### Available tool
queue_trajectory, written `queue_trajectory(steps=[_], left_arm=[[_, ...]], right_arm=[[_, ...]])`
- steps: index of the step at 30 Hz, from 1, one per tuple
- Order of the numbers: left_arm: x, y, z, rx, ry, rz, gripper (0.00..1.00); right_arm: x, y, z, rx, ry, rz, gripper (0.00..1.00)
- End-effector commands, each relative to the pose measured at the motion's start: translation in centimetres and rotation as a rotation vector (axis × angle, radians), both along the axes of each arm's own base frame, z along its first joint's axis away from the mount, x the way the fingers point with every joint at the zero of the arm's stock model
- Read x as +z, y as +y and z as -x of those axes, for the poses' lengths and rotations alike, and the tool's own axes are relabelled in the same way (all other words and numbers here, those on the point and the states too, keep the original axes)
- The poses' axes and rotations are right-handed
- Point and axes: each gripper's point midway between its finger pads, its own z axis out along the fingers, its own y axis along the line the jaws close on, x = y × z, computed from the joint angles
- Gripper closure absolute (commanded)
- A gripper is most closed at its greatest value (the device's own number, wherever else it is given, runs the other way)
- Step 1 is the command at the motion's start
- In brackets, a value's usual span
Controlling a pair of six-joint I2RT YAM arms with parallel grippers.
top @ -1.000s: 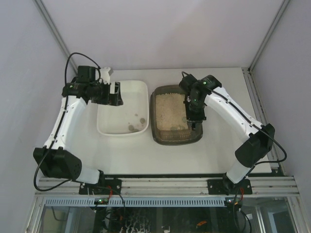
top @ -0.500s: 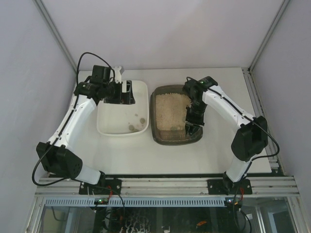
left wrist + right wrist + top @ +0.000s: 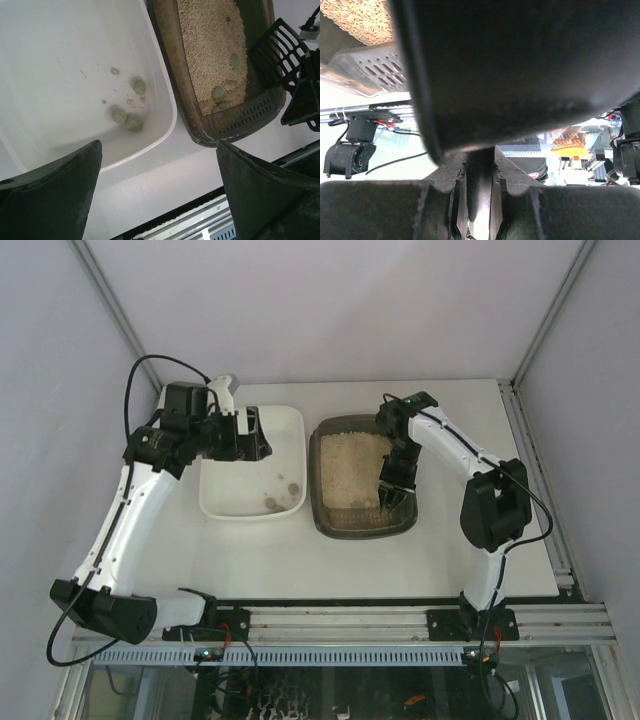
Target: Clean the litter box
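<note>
Since the right arm is the one bent over the litter box (image 3: 318,485), the coming move turns on how that tray lies from its fingers (image 3: 375,212). The box sits right of centre on the tabletop (image 3: 450,545), its long axis running far to near, with the white tray (image 3: 215,502) just beside it on the left.

The right fingers are clenched on the handle of the black slotted scoop (image 3: 274,49); the right wrist view shows the stem pinched between them. They hold the scoop over the near right part of the box, close to its right rim. From there the beige litter (image 3: 210,45) spreads to the left and far side of the blade. A few greenish clumps (image 3: 219,93) lie at the near end of the litter, by the slotted near wall (image 3: 245,116) and left of the scoop. Whether the blade touches the litter cannot be told.

The left fingers (image 3: 50,195) are released wide, holding nothing. They hover over the far part of the white tray, whose near end already holds three similar clumps (image 3: 127,119). The box lies to their right, well apart from them.

The right arm is plainly nearer. Judging by this, the next pass probably calls for a short dip and a sweep leftward across the box's width, not along its length.
</note>
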Motion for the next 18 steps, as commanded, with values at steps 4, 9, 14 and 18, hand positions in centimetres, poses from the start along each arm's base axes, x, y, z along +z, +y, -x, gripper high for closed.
queue_trajectory(steps=[4,9,14,18], left_arm=[[1.0,0.9,0.9,0.035,-0.029,-0.018,0.0],[1.2,1.4,0.7,0.058,-0.042,-0.032,0.0],[1.1,1.6,0.5,0.07,-0.045,-0.038,0.0],[1.1,1.5,0.3,0.075,-0.041,-0.032,0.0]], right_arm=[[-0.3,0.5,-1.2,-0.017,0.023,-0.023,1.0],[-0.9,0.7,-1.4,-0.025,0.055,-0.035,1.0],[-1.2,0.6,-1.3,-0.032,0.078,-0.037,1.0],[-1.6,1.5,-1.8,-0.039,0.108,-0.071,1.0]])
